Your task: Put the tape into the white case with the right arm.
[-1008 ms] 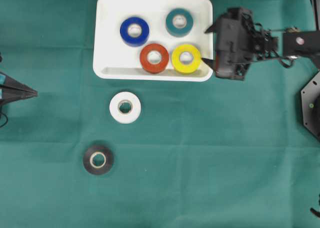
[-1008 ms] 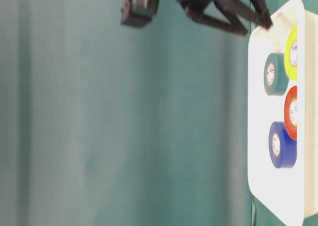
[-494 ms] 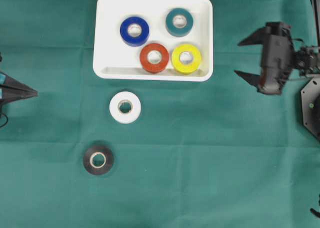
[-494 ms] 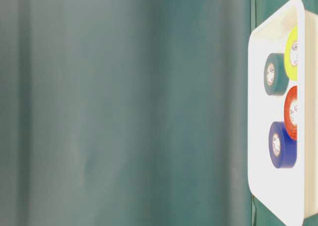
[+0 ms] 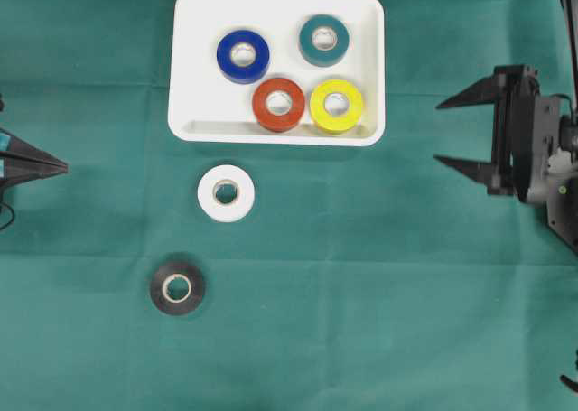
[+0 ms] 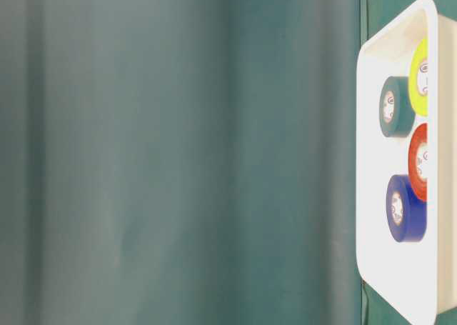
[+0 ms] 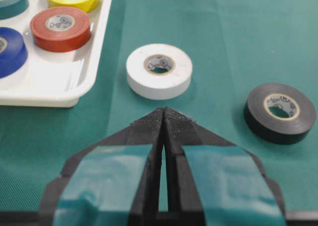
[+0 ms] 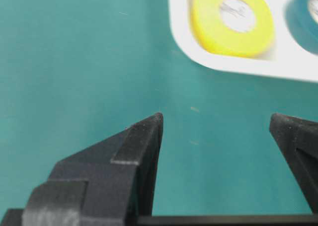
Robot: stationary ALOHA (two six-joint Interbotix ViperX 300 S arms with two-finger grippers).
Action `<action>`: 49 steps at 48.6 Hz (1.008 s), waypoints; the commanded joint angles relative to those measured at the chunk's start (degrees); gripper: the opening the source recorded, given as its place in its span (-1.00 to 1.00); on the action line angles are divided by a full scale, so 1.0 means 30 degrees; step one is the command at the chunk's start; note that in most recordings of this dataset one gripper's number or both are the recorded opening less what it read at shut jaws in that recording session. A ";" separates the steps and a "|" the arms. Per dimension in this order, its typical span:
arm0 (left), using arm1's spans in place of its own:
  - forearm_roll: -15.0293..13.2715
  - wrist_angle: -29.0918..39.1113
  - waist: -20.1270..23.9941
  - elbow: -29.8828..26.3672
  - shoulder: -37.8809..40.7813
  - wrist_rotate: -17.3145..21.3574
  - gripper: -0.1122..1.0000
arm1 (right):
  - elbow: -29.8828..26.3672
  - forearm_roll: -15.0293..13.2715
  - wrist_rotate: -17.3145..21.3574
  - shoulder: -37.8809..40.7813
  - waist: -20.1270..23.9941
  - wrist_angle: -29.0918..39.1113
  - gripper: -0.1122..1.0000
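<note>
White case (image 5: 277,131): lay on the green cloth (image 5: 379,294), holding four rolls; blue roll (image 5: 243,56) and teal roll (image 5: 324,40) along its far side, red roll (image 5: 279,104) and yellow roll (image 5: 336,105) touching one another along its near rim. White tape (image 5: 226,193): flat on the cloth just outside the case's near rim, below the blue roll, apart from the case. Black tape (image 5: 177,288): further from the case, beyond the white tape and slightly left. Right gripper (image 5: 452,132): well to the right of the case, fingers spread wide, nothing between them. Left gripper (image 5: 60,166): far left of the case, blue-banded fingers (image 7: 112,186) pressed together, empty, tip pointing toward the white tape.
</note>
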 commanded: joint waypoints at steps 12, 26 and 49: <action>0.0000 -0.0176 0.0059 -0.0264 0.0146 0.0029 -0.79 | -0.0264 0.0146 0.1699 0.0029 0.4131 0.0000 0.49; 0.0000 -0.0205 0.0059 -0.0264 0.0146 0.0029 -0.79 | -0.0615 0.0059 0.3223 0.0146 0.4893 0.0586 0.36; 0.0000 -0.0205 0.0059 -0.0264 0.0146 0.0029 -0.79 | -0.4365 -0.0029 0.3105 0.5654 0.6035 -0.0234 0.34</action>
